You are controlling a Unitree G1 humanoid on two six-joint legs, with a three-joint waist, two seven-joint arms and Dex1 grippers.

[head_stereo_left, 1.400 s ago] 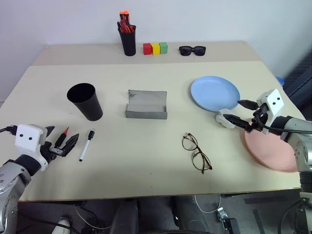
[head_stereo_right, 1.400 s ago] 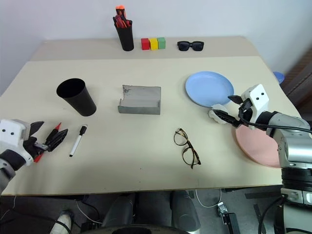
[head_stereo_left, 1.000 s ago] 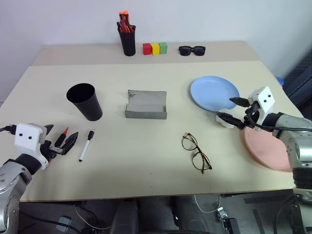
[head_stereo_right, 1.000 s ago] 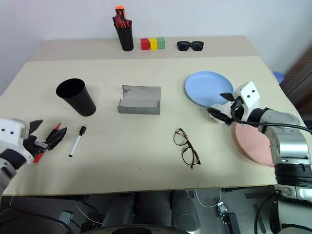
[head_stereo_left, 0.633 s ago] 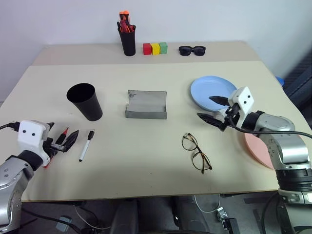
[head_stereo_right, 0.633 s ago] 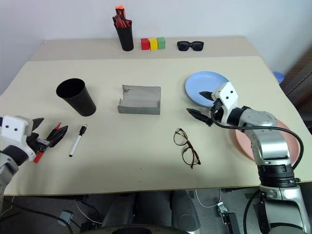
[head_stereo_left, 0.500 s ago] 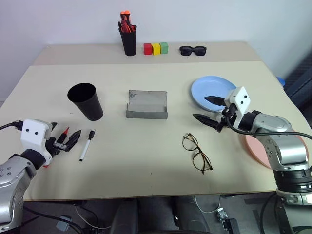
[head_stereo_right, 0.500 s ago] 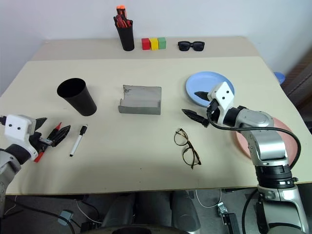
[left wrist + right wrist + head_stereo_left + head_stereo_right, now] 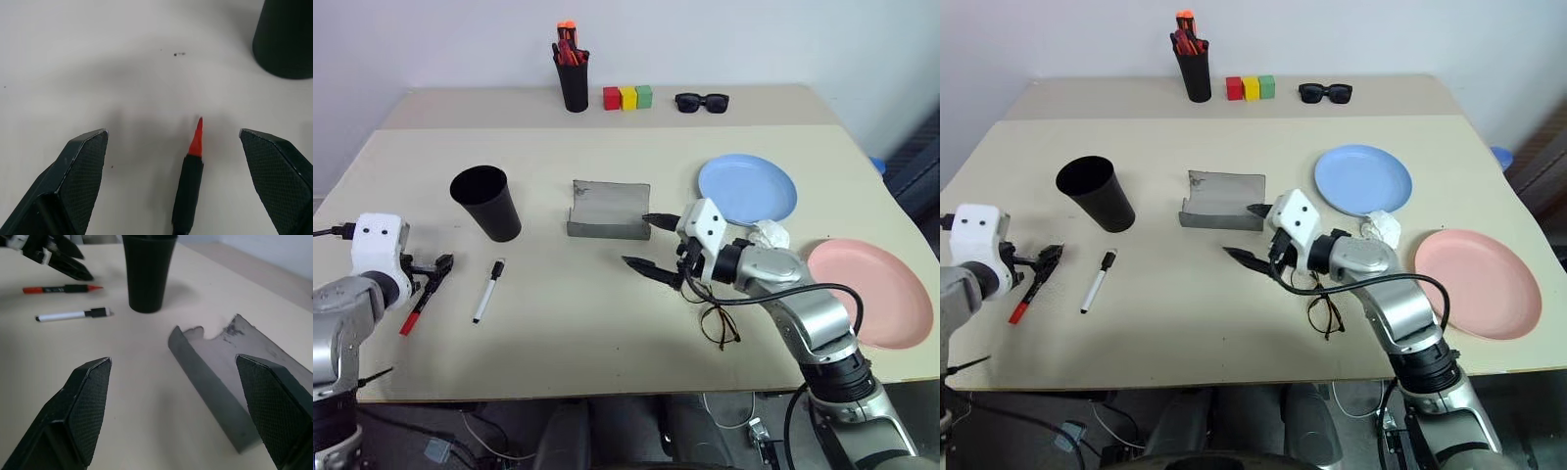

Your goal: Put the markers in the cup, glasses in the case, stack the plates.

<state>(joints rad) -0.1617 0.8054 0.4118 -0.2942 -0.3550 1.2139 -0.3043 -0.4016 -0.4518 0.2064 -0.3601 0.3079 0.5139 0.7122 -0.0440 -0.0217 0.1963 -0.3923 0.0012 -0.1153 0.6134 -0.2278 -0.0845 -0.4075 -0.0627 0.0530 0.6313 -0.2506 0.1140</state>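
The dark, red-tipped marker (image 9: 188,191) lies on the table between the fingers of my open left gripper (image 9: 429,269), which hangs just above it. The white marker (image 9: 487,291) lies beside it, in front of the black cup (image 9: 486,201). The grey case (image 9: 609,209) stands open at mid-table. My right gripper (image 9: 648,243) hovers open and empty just in front of the case. The glasses (image 9: 718,325) lie partly hidden under the right forearm. The blue plate (image 9: 747,189) and the pink plate (image 9: 871,291) sit apart on the right.
A crumpled white wad (image 9: 769,233) lies between the two plates. Along the back edge stand a black pen pot (image 9: 573,78) with red and orange pens, three coloured blocks (image 9: 626,97) and black sunglasses (image 9: 702,101).
My right gripper has swept left from beside the blue plate to just in front of the case. My left gripper has tipped downward over the red-tipped marker. Both stay open.
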